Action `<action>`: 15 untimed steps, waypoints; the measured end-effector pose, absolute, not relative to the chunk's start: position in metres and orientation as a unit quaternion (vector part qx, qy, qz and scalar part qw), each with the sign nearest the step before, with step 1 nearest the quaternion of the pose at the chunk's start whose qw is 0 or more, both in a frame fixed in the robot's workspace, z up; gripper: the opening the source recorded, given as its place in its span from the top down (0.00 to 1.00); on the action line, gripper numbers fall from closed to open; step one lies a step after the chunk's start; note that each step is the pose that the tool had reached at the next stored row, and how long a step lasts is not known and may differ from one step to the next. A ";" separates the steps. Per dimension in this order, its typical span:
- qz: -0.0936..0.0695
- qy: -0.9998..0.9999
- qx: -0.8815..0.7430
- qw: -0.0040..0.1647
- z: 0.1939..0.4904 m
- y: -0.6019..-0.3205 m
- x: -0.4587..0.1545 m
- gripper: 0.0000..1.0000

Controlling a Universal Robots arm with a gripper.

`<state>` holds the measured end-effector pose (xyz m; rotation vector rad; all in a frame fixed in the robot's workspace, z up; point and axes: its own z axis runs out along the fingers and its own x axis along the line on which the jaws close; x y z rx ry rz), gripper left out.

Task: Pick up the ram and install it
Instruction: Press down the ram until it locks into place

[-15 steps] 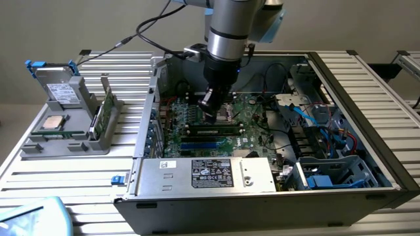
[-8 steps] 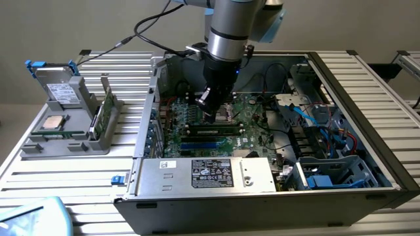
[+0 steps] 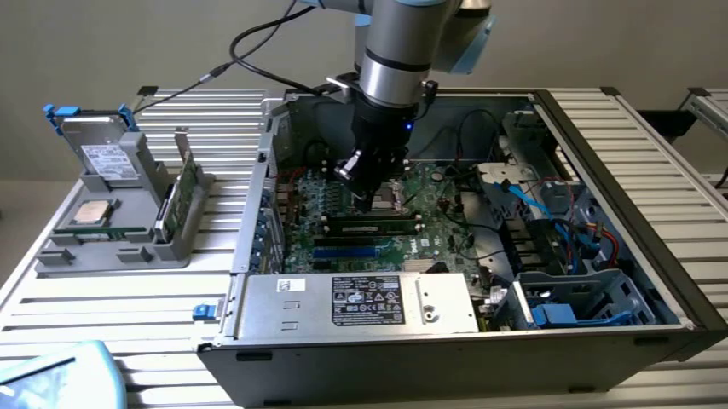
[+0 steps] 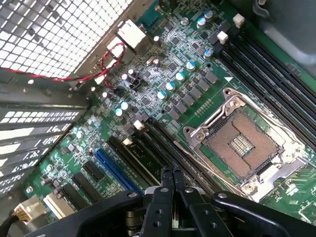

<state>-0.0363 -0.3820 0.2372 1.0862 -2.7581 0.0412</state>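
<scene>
The ram (image 3: pixel 366 227) is a long green stick with black chips. It lies along a black memory slot on the motherboard (image 3: pixel 432 200) inside the open computer case, just in front of the processor socket (image 3: pixel 387 198). My gripper (image 3: pixel 372 198) hangs straight down over the board, close behind the ram's middle. In the wrist view the two black fingertips (image 4: pixel 168 174) are pressed together with nothing between them, so the gripper (image 4: pixel 173 174) is shut. They hover over the slots next to the ram (image 4: pixel 150 157), whose far end they hide.
The case walls (image 3: pixel 256 183) and the power supply (image 3: pixel 364 300) box in the motherboard. Blue cables and drive bays (image 3: pixel 569 256) crowd the exterior view's right. The open processor socket (image 4: pixel 242 145) is bare. A grey holder (image 3: pixel 125 217) outside carries a hard drive (image 3: pixel 105 158), a silver processor (image 3: pixel 91 213) and a green board (image 3: pixel 182 183).
</scene>
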 end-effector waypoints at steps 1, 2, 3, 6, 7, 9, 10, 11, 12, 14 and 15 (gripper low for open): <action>0.014 -0.929 0.360 0.086 0.237 -0.382 -0.036 0.90; 0.015 -0.931 0.356 0.083 0.237 -0.382 -0.036 0.90; 0.016 -0.932 0.352 0.080 0.237 -0.382 -0.036 0.90; 0.019 -0.938 0.339 0.070 0.237 -0.382 -0.036 0.90; 0.020 -0.940 0.335 0.067 0.237 -0.382 -0.036 0.90; 0.021 -0.943 0.326 0.060 0.237 -0.382 -0.036 0.90; 0.022 -0.945 0.322 0.057 0.237 -0.382 -0.036 0.90; 0.023 -0.946 0.317 0.055 0.237 -0.382 -0.036 0.90; 0.024 -0.948 0.313 0.052 0.237 -0.382 -0.036 0.90; 0.025 -0.951 0.303 0.046 0.237 -0.382 -0.036 0.90; 0.026 -0.953 0.299 0.044 0.237 -0.382 -0.036 0.90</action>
